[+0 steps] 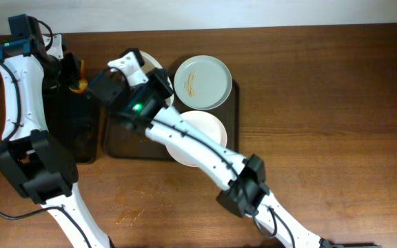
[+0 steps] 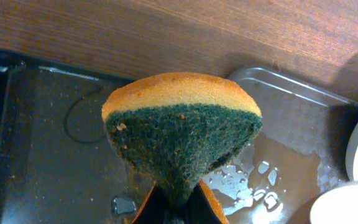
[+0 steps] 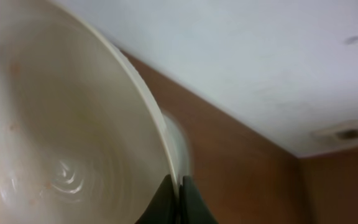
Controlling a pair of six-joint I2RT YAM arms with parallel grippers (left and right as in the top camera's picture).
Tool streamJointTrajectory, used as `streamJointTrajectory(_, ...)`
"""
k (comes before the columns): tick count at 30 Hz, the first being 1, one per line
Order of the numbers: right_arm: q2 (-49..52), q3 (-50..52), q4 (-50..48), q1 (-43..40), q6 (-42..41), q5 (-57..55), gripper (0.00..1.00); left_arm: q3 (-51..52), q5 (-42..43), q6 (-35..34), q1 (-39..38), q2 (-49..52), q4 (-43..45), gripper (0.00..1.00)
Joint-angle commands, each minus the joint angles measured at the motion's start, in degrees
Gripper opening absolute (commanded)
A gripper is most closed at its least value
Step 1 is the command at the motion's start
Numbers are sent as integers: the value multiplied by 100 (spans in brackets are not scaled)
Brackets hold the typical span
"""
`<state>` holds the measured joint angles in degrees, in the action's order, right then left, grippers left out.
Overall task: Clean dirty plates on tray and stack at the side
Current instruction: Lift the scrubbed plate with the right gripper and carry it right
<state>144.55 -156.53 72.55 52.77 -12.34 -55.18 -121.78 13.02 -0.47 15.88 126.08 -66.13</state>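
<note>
The dark-brown tray [image 1: 234, 103] holds a white plate with orange-brown streaks [image 1: 202, 83] at its far right and a plain white plate [image 1: 197, 138] hanging over its front edge. My right gripper [image 1: 149, 77] is shut on the rim of a third plate [image 1: 158, 69] and holds it tilted over the tray's far left. The right wrist view shows its fingers [image 3: 179, 190] pinching the wet plate [image 3: 61, 137]. My left gripper [image 1: 76, 81] is shut on an orange and green sponge [image 2: 182, 124], fingers [image 2: 179, 208] at its lower corner, above where the two trays meet.
A smaller black tray [image 1: 81, 138] lies left of the brown tray and shows wet in the left wrist view [image 2: 30, 137]. The brown tray's wet corner [image 2: 284, 112] is right of the sponge. Bare wooden table [image 1: 322, 103] lies to the right.
</note>
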Motion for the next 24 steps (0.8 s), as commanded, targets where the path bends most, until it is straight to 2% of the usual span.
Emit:
streamJointTrajectory(1,-960,-131,190,-946,-190,2671,4,-96,-44,-59,-39,-26,-44,1)
streamJointTrajectory(4,-1475,-131,848,-2350,-315,4887,4,-96,-44,-57,-227,-26,-39,1)
streamJointTrajectory(7,-1611,-131,1606,-3633,-313,6146,4,-96,-44,-57,-391,-26,-44,1)
streamJointTrajectory(10,-1580,-83,2485,-4704,-306,6290,4,-96,-44,-57,-562,-26,-44,1)
streamJointTrajectory(13,-1589,625,2476,-5574,-184,6443,4,-96,-48,-57,-647,-26,-37,1)
streamJointTrajectory(15,-1587,1113,2450,-5825,-184,6428,4,-96,-48,-57,-647,-26,-39,1)
streamJointTrajectory(19,-1587,2708,1939,-6308,-190,6332,4,-96,-46,-57,-647,-26,-37,1)
streamJointTrajectory(22,-1587,3663,1456,-6415,-208,6310,4,-96,-44,-59,-647,-26,-37,1)
streamJointTrajectory(24,-1587,4282,1207,-6417,-372,5849,4,-96,-44,-59,-647,-26,-39,1)
